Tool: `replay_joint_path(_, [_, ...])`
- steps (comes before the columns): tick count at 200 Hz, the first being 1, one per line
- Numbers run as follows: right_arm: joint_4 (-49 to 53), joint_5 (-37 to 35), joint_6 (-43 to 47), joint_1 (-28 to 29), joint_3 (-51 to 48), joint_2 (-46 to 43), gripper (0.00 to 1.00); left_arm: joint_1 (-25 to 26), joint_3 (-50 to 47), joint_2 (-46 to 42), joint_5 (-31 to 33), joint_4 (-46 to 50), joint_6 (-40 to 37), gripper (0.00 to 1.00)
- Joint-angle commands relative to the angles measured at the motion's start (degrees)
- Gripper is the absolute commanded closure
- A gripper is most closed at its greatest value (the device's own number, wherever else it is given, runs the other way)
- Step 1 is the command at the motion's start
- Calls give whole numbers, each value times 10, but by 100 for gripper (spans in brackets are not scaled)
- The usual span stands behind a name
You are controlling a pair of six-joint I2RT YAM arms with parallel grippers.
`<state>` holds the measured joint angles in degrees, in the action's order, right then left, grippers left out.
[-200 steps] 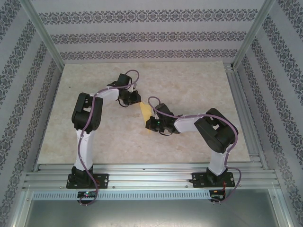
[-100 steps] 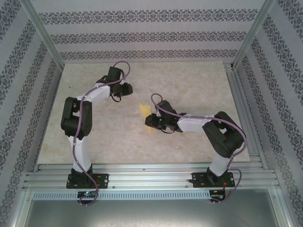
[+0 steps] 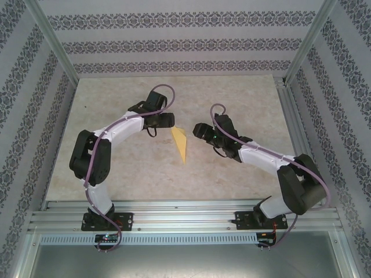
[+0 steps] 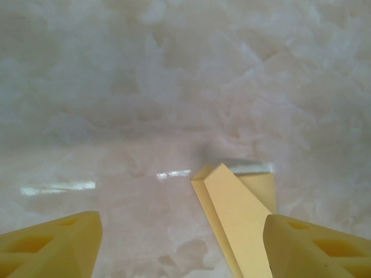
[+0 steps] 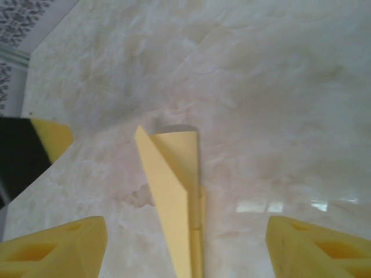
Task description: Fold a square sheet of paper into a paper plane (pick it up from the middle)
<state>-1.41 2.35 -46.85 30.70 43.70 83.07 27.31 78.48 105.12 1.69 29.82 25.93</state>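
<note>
Your right gripper [image 3: 195, 130] has backed off the paper plane [image 3: 180, 143] and your left gripper [image 3: 171, 120] swung near, both wide open, empty; it lies between them on the marbled table [image 3: 243, 98], patterned walls [image 3: 174, 46] around.

Desk [image 3: 243, 98]: you have a pale, marbled, glossy top with light glinting off it.
On it: one paper plane [image 3: 181, 143], a slim yellow dart near the middle, tip toward the near edge.

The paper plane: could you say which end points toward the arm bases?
The narrow tip of the paper plane; its wide end lies farther off, between the left gripper and right gripper.
</note>
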Motion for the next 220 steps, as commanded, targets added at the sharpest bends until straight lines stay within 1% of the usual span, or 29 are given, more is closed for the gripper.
replay_joint_path(1, [30, -102, 2, -8, -40, -43, 23, 52, 1, -18, 80, 35, -7, 21])
replay_joint_path(28, [42, -169, -12, -17, -90, -94, 16, 111, 26, 13, 130, 64, -9, 17])
replay_joint_path(53, [42, -198, -14, -25, -129, -137, 2, 156, 58, 47, 172, 86, -19, 10])
replay_joint_path(64, [42, -207, -13, -29, -145, -156, 2, 170, 69, 62, 191, 91, -24, 6])
replay_joint_path(82, [45, -222, -14, -34, -168, -186, 2, 185, 91, 90, 201, 102, -37, 2])
replay_joint_path(110, [59, -243, -23, -39, -191, -225, 2, 201, 130, 132, 223, 134, -48, 1])
replay_joint_path(128, [67, -249, -25, -41, -198, -241, 2, 206, 152, 155, 247, 156, -40, 4])
replay_joint_path(142, [67, -246, -23, -42, -200, -247, 2, 205, 166, 171, 259, 172, -30, 11])
replay_joint_path(162, [68, -242, -24, -42, -200, -245, 2, 205, 183, 188, 265, 192, -17, 20])
replay_joint_path(195, [64, -231, -26, -42, -198, -238, 2, 205, 187, 195, 273, 199, 2, 27])
replay_joint_path(220, [59, -225, -26, -42, -196, -235, 2, 204, 190, 197, 281, 203, 11, 36])
